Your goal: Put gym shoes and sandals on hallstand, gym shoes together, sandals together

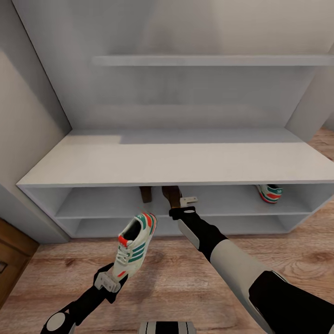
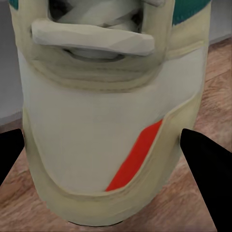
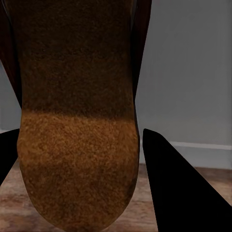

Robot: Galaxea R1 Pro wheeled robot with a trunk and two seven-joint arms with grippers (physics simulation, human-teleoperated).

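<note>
Placement step: right gripper (image 1: 175, 204), fingers clenched on a dark brown leather sandal (image 1: 170, 195), reaches into the light-grey hallstand's (image 1: 176, 162) upper shelf at frame centre; left gripper (image 1: 111, 278) grasps a white, green-striped gym shoe (image 1: 135, 246) above the wood-plank floor (image 1: 185, 278), lower left; next, releasing beside the shelved sandal (image 1: 146, 193)

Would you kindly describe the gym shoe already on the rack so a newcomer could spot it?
Find the low grey hallstand against the wall and follow its upper open shelf to the far right end. The gym shoe there sits alone, whereas its twin hangs in the left gripper above the floor.
</note>
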